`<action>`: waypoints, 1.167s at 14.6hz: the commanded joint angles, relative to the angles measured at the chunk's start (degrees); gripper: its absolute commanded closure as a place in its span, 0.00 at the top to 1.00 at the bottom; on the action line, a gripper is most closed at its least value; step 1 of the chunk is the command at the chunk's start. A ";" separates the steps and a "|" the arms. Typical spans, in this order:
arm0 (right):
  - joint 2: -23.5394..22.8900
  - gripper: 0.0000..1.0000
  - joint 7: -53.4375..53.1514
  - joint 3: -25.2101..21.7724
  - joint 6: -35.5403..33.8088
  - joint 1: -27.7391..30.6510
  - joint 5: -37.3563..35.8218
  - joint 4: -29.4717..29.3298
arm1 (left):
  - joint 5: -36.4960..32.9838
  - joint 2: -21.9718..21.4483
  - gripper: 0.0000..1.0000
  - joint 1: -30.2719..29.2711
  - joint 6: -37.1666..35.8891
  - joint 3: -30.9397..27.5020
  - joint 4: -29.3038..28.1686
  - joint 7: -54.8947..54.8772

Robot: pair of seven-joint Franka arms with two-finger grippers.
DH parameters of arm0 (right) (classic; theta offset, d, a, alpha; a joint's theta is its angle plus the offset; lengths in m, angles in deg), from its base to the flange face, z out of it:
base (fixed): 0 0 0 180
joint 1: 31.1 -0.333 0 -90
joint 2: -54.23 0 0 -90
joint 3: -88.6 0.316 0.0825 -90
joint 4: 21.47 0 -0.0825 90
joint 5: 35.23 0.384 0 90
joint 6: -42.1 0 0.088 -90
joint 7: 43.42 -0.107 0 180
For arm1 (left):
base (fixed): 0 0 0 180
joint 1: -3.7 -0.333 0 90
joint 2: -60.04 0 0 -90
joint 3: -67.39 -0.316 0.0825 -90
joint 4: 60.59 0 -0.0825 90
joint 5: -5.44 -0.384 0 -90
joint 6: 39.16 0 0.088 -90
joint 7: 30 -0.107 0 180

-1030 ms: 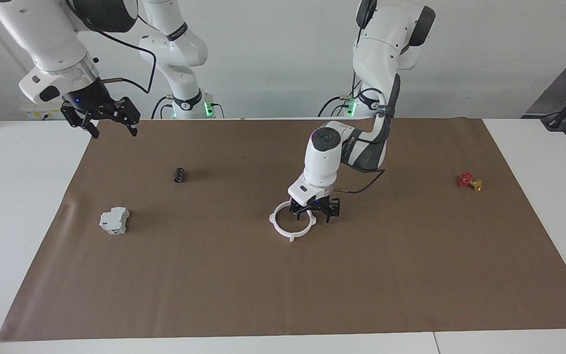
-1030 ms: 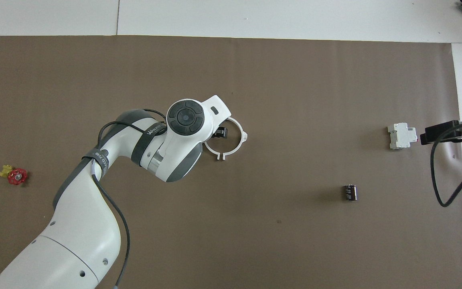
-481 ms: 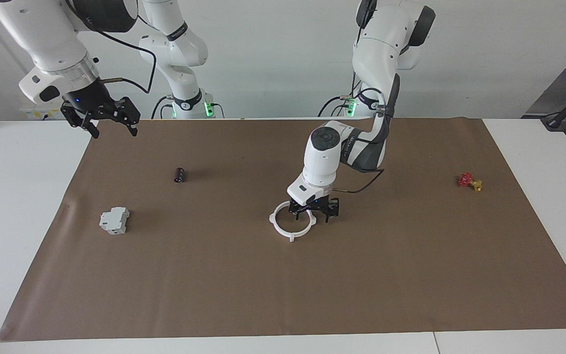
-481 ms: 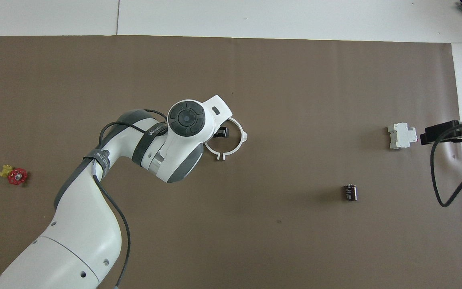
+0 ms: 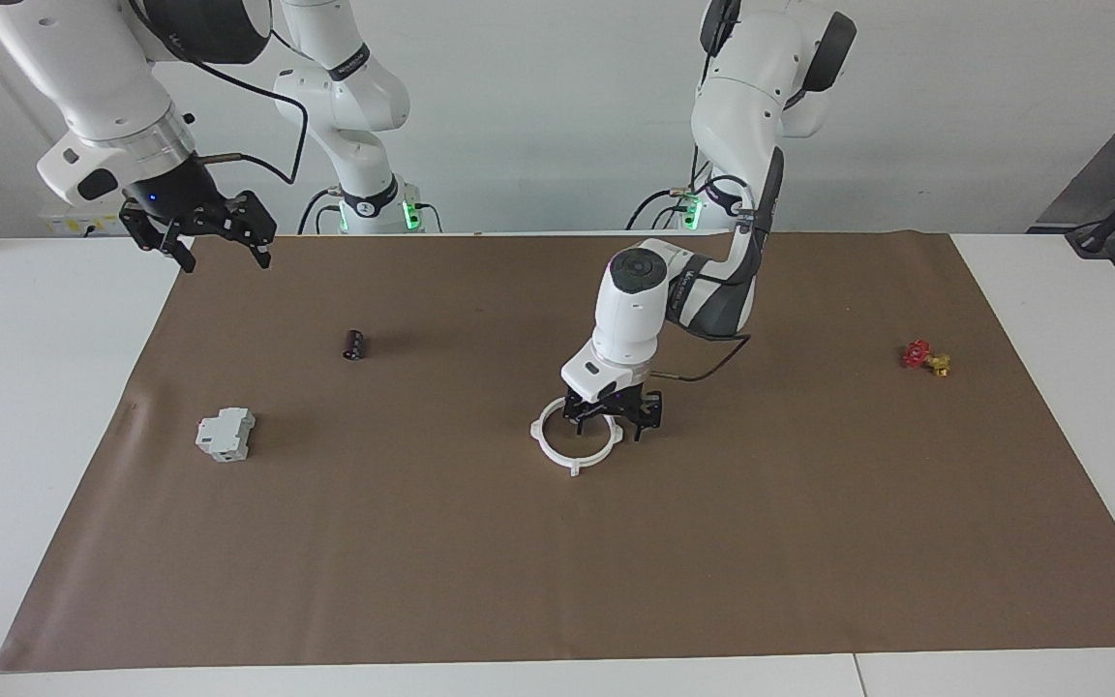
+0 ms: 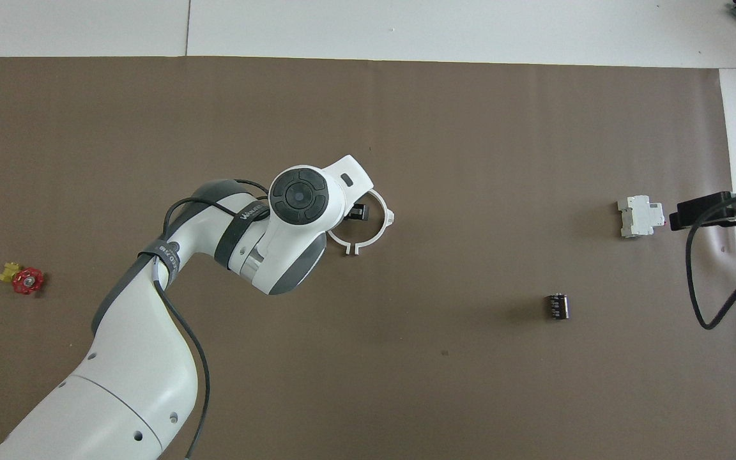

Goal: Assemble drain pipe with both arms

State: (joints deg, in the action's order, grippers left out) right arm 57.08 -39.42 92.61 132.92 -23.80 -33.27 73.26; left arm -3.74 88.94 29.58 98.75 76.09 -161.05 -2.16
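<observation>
The drain pipe (image 5: 535, 436) lies on the brown mat as one flat white ring, its two halves joined, in the middle of the table. It also shows in the overhead view (image 6: 386, 220). My left gripper (image 5: 613, 424) is low over the ring's edge toward the left arm's end, fingers spread, holding nothing. In the overhead view the wrist hides most of it; one black finger (image 6: 358, 212) shows inside the ring. My right gripper (image 5: 219, 254) waits raised over the mat's edge at the right arm's end, open and empty; it also shows in the overhead view (image 6: 719, 214).
A light-grey boxy block (image 5: 226, 434) (image 6: 640, 216) and a small black cylinder (image 5: 354, 344) (image 6: 558, 306) lie toward the right arm's end. A red-and-gold valve piece (image 5: 925, 357) (image 6: 22, 278) lies toward the left arm's end. The brown mat (image 5: 557, 581) covers the table's middle.
The left arm's wrist and gripper have shifted slightly toward the right arm's end. The ring and the right arm have not moved.
</observation>
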 commanded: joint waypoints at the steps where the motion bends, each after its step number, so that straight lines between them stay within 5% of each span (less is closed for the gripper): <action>1: 0.93 1.00 1.02 -0.14 -0.74 0.35 1.29 0.72 | -0.49 -0.43 1.00 1.28 -3.60 -0.80 1.57 0.99; 11: 0.93 1.00 1.10 -0.14 -0.74 0.26 1.38 0.72 | 2.85 -14.04 1.00 -5.66 -18.72 -0.45 1.49 -1.20; 17: 0.93 1.00 0.75 0.03 -0.83 0.17 1.38 0.72 | 7.77 -18.62 1.00 -15.58 -25.41 -0.53 1.75 -19.47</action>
State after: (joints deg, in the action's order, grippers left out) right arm 57.08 -39.42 92.62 132.92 -23.81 -33.25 73.26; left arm 2.55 72.62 16.90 75.52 75.17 -158.02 -16.49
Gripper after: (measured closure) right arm 0.000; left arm 0.000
